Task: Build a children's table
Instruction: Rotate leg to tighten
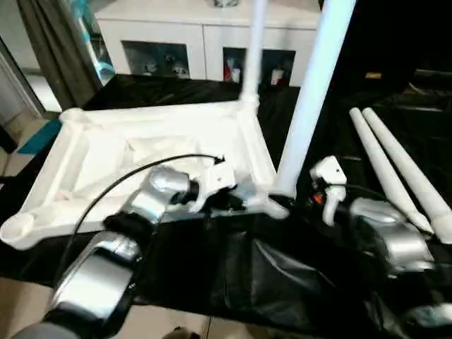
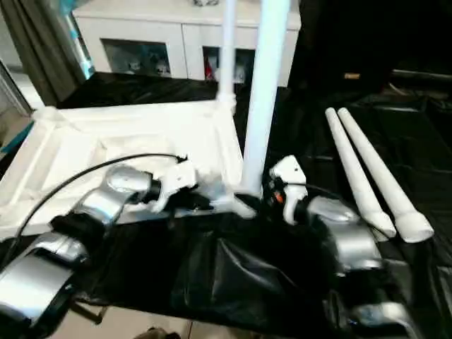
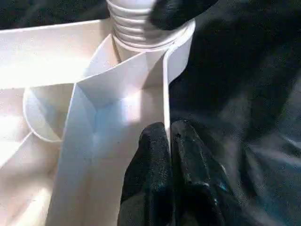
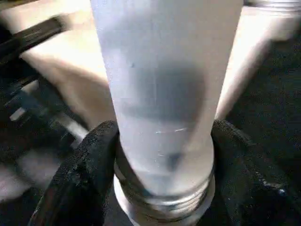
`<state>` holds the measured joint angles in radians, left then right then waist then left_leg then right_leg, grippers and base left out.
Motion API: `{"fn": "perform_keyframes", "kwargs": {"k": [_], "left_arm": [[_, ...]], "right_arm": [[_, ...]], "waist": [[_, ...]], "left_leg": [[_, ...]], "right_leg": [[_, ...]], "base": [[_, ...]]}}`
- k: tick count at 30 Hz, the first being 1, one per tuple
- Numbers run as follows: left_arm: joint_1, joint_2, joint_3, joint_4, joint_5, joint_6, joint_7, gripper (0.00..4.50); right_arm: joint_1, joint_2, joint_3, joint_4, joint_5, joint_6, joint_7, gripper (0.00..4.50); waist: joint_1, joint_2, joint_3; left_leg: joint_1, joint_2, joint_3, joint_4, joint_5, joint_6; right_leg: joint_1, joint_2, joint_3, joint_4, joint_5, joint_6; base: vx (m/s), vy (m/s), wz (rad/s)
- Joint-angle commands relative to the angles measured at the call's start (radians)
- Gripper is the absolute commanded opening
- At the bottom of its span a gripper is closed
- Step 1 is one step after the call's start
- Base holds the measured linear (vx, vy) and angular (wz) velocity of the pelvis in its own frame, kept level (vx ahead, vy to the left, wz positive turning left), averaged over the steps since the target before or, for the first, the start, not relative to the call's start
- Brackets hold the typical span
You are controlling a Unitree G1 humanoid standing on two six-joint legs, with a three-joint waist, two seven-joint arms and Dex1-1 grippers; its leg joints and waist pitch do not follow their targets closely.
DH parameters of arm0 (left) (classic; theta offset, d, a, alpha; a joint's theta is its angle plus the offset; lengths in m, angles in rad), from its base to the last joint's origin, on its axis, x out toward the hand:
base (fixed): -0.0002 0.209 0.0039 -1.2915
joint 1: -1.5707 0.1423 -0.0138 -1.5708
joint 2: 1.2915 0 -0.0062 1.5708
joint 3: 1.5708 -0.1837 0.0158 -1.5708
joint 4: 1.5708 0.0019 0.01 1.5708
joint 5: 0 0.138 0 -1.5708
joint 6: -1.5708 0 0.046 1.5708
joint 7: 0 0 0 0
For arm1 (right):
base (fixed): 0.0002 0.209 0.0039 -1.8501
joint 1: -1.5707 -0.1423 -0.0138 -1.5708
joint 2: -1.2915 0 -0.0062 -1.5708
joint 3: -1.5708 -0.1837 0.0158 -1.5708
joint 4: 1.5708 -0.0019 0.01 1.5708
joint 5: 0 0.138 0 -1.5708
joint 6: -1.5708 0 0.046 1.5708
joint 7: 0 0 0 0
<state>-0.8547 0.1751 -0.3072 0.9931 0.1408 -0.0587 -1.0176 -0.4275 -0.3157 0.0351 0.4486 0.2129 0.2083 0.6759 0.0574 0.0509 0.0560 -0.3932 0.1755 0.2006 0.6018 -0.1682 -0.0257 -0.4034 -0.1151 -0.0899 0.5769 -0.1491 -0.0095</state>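
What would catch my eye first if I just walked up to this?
Probably the upside-down white tabletop on the black-covered bench, with two legs already standing in its right-hand corners. The right gripper clamps the near leg at its base, the left gripper pinches the tabletop's rim, and two spare legs lie to the right.

We lose the tops of both standing legs, the near one (image 1: 311, 99) and the far one (image 1: 253, 49), past the twelve o'clock edge. The left forearm (image 1: 152, 201) covers part of the tabletop's (image 1: 106, 152) near rim. Items behind the cabinet's (image 1: 205, 35) glass are too blurred to identify.
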Motion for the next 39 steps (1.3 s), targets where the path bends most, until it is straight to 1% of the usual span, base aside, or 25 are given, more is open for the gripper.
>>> {"fn": "perform_keyframes", "kwargs": {"k": [1, 2, 5, 6, 7, 8, 10, 12, 13, 14, 15, 16, 17, 19, 23, 24, 25, 27, 30, 33, 35, 36, 37, 38, 39], "left_arm": [[-0.046, -0.033, 0.013, 0.015, 0.014, 0.025, 0.084, 0.00], [-0.057, -0.051, 0.011, 0.027, 0.021, 0.037, 0.117, 0.00], [-0.095, -0.120, 0.017, 0.067, 0.032, 0.093, 0.240, 0.00], [-0.095, -0.120, 0.017, 0.067, 0.032, 0.093, 0.240, 0.00], [-0.103, -0.138, 0.018, 0.077, 0.034, 0.104, 0.272, 0.00], [-0.116, -0.165, 0.018, 0.095, 0.036, 0.112, 0.307, 0.00], [-0.124, -0.181, 0.017, 0.107, 0.036, 0.106, 0.314, 0.00], [-0.127, -0.185, 0.019, 0.113, 0.035, 0.099, 0.312, 0.00], [-0.127, -0.185, 0.019, 0.113, 0.035, 0.098, 0.312, 0.00], [-0.126, -0.181, 0.020, 0.114, 0.032, 0.082, 0.293, 0.00], [-0.122, -0.172, 0.021, 0.114, 0.028, 0.067, 0.275, 0.00], [-0.115, -0.160, 0.020, 0.113, 0.025, 0.040, 0.254, 0.00], [-0.114, -0.158, 0.020, 0.113, 0.025, 0.035, 0.250, 0.00], [-0.103, -0.139, 0.016, 0.109, 0.024, 0.001, 0.206, 0.00], [-0.071, -0.088, 0.008, 0.076, 0.008, -0.044, 0.073, 0.00], [-0.052, -0.060, 0.001, 0.053, -0.003, -0.073, -0.007, 0.00], [-0.050, -0.058, 0.000, 0.050, -0.004, -0.077, -0.016, 0.00], [-0.034, -0.030, -0.004, 0.032, -0.014, -0.089, -0.091, 0.00], [-0.011, 0.005, -0.005, 0.000, -0.041, -0.102, -0.203, 0.00], [0.008, 0.042, -0.017, -0.032, -0.051, -0.107, -0.288, 0.00], [0.014, 0.050, -0.016, -0.042, -0.051, -0.099, -0.308, 0.00], [0.014, 0.050, -0.016, -0.042, -0.051, -0.099, -0.308, 0.00], [0.015, 0.052, -0.014, -0.044, -0.048, -0.098, -0.310, 0.00], [0.015, 0.052, -0.013, -0.044, -0.046, -0.098, -0.310, 0.00], [0.016, 0.052, -0.013, -0.047, -0.046, -0.098, -0.313, 0.00]], "right_arm": [[-0.002, 0.025, -0.056, 0.093, -0.037, 0.045, -0.171, 2.64], [-0.011, 0.045, -0.065, 0.109, -0.035, 0.051, -0.212, 2.64], [-0.047, 0.117, -0.074, 0.163, -0.049, 0.045, -0.350, 2.64], [-0.047, 0.117, -0.074, 0.163, -0.049, 0.045, -0.350, 2.64], [-0.058, 0.142, -0.077, 0.177, -0.052, 0.044, -0.387, 2.64], [-0.079, 0.179, -0.056, 0.199, -0.075, 0.032, -0.430, 2.64], [-0.092, 0.197, -0.020, 0.211, -0.110, 0.008, -0.437, 2.64], [-0.091, 0.206, -0.012, 0.206, -0.112, -0.019, -0.416, 2.64], [-0.091, 0.207, -0.013, 0.205, -0.109, -0.021, -0.414, 2.99], [-0.081, 0.216, -0.032, 0.176, -0.070, -0.039, -0.366, 3.20], [-0.076, 0.207, -0.039, 0.154, -0.046, -0.045, -0.319, 3.34], [-0.071, 0.191, -0.039, 0.132, -0.032, -0.051, -0.273, 3.34], [-0.070, 0.187, -0.038, 0.128, -0.031, -0.053, -0.265, 3.40], [-0.061, 0.155, -0.029, 0.103, -0.028, -0.060, -0.208, 3.62], [-0.033, 0.067, -0.010, 0.050, -0.015, -0.055, -0.051, 3.62], [-0.017, 0.024, -0.001, 0.025, -0.006, -0.048, 0.021, 3.62], [-0.016, 0.020, 0.000, 0.022, -0.005, -0.047, 0.028, 3.62], [-0.002, -0.020, 0.007, -0.002, 0.006, -0.036, 0.096, 3.62], [0.020, -0.080, 0.027, -0.044, 0.022, -0.009, 0.210, 3.62], [0.023, -0.115, 0.032, -0.050, 0.027, -0.007, 0.265, 3.62], [0.021, -0.122, 0.035, -0.046, 0.025, -0.009, 0.279, 3.62], [0.021, -0.122, 0.035, -0.046, 0.025, -0.009, 0.279, 3.62], [0.020, -0.127, 0.042, -0.041, 0.018, -0.012, 0.290, 3.62], [0.019, -0.127, 0.043, -0.039, 0.016, -0.013, 0.293, 3.36], [0.019, -0.128, 0.043, -0.039, 0.017, -0.011, 0.296, 3.36]], "waist": [[-0.005, -0.008, -0.072], [-0.007, -0.009, -0.072], [-0.012, -0.007, -0.072], [-0.015, -0.005, -0.072], [-0.015, -0.006, -0.072], [-0.017, 0.001, -0.071], [-0.023, -0.002, -0.071], [-0.024, -0.003, -0.070], [-0.024, -0.002, -0.070], [-0.025, -0.002, -0.071], [-0.023, 0.005, -0.072], [-0.023, 0.000, -0.073], [-0.023, 0.000, -0.076], [-0.023, 0.001, -0.077], [-0.014, -0.002, -0.084], [-0.014, -0.004, -0.085], [-0.012, -0.005, -0.084], [-0.001, -0.001, -0.085], [0.013, -0.002, -0.083], [0.021, -0.004, -0.078], [0.021, -0.003, -0.076], [0.021, -0.003, -0.076], [0.025, -0.004, -0.076], [0.026, -0.005, -0.076], [0.027, -0.005, -0.076]], "left_leg": [[0.030, 0.050, -0.031, -0.084, -0.360, 0.004], [0.032, 0.049, -0.033, -0.085, -0.373, -0.003], [0.032, 0.047, -0.032, -0.085, -0.379, -0.001], [0.033, 0.045, -0.031, -0.085, -0.383, 0.001], [0.031, 0.045, -0.032, -0.084, -0.380, 0.002], [0.032, 0.044, -0.031, -0.085, -0.388, 0.008], [0.033, 0.043, -0.034, -0.086, -0.406, -0.001], [0.033, 0.043, -0.034, -0.087, -0.421, 0.005], [0.033, 0.043, -0.034, -0.087, -0.424, 0.007], [0.031, 0.044, -0.034, -0.087, -0.423, 0.016], [0.033, 0.045, -0.035, -0.087, -0.422, 0.017], [0.031, 0.045, -0.034, -0.088, -0.417, 0.027], [0.024, 0.047, -0.035, -0.088, -0.390, 0.034], [0.023, 0.047, -0.034, -0.087, -0.371, 0.041], [0.018, 0.049, -0.029, -0.077, -0.274, 0.094], [0.018, 0.050, -0.028, -0.075, -0.257, 0.100], [0.016, 0.051, -0.028, -0.075, -0.246, 0.110], [0.020, 0.055, -0.024, -0.071, -0.223, 0.128], [0.023, 0.059, -0.021, -0.072, -0.228, 0.125], [0.025, 0.064, -0.023, -0.079, -0.280, 0.096], [0.027, 0.062, -0.024, -0.083, -0.318, 0.065], [0.027, 0.062, -0.024, -0.083, -0.318, 0.065], [0.030, 0.062, -0.024, -0.084, -0.326, 0.052], [0.030, 0.061, -0.023, -0.084, -0.325, 0.047], [0.028, 0.061, -0.024, -0.083, -0.321, 0.047]], "right_leg": [[0.038, -0.049, 0.038, -0.071, -0.351, -0.206], [0.039, -0.049, 0.036, -0.077, -0.375, -0.192], [0.037, -0.046, 0.036, -0.079, -0.364, -0.189], [0.035, -0.046, 0.036, -0.082, -0.361, -0.189], [0.038, -0.046, 0.035, -0.081, -0.359, -0.189], [0.036, -0.046, 0.035, -0.084, -0.364, -0.186], [0.036, -0.044, 0.031, -0.087, -0.388, -0.175], [0.037, -0.044, 0.032, -0.089, -0.395, -0.170], [0.037, -0.046, 0.032, -0.089, -0.395, -0.170], [0.039, -0.046, 0.033, -0.089, -0.383, -0.172], [0.039, -0.046, 0.033, -0.088, -0.374, -0.174], [0.042, -0.043, 0.033, -0.087, -0.347, -0.178], [0.047, -0.045, 0.034, -0.078, -0.298, -0.191], [0.047, -0.045, 0.035, -0.074, -0.268, -0.202], [0.058, -0.048, 0.035, -0.058, -0.148, -0.248], [0.057, -0.046, 0.035, -0.055, -0.124, -0.257], [0.058, -0.046, 0.034, -0.053, -0.109, -0.264], [0.056, -0.046, 0.033, -0.048, -0.093, -0.278], [0.051, -0.047, 0.036, -0.047, -0.109, -0.284], [0.048, -0.048, 0.037, -0.052, -0.181, -0.269], [0.044, -0.048, 0.038, -0.056, -0.233, -0.255], [0.044, -0.048, 0.038, -0.056, -0.233, -0.255], [0.042, -0.050, 0.040, -0.059, -0.246, -0.250], [0.042, -0.050, 0.041, -0.059, -0.248, -0.247], [0.043, -0.051, 0.041, -0.058, -0.246, -0.246]], "base": [[0.000, 0.000, 0.00], [0.000, 0.000, 0.00], [0.000, 0.000, 0.00], [0.000, 0.000, 0.00], [0.000, 0.000, 0.00], [0.000, 0.000, 0.00], [0.000, 0.000, 0.00], [0.000, 0.000, 0.00], [0.000, 0.000, 0.00], [0.000, 0.000, 0.00], [0.000, 0.000, 0.00], [0.000, 0.000, 0.00], [0.000, 0.000, 0.00], [0.000, 0.000, 0.00], [0.000, 0.000, 0.00], [0.000, 0.000, 0.00], [0.000, 0.000, 0.00], [0.000, 0.000, 0.00], [0.000, 0.000, 0.00], [0.000, 0.000, 0.00], [0.000, 0.000, 0.00], [0.000, 0.000, 0.00], [0.000, 0.000, 0.00], [0.000, 0.000, 0.00], [0.000, 0.000, 0.00]]}}
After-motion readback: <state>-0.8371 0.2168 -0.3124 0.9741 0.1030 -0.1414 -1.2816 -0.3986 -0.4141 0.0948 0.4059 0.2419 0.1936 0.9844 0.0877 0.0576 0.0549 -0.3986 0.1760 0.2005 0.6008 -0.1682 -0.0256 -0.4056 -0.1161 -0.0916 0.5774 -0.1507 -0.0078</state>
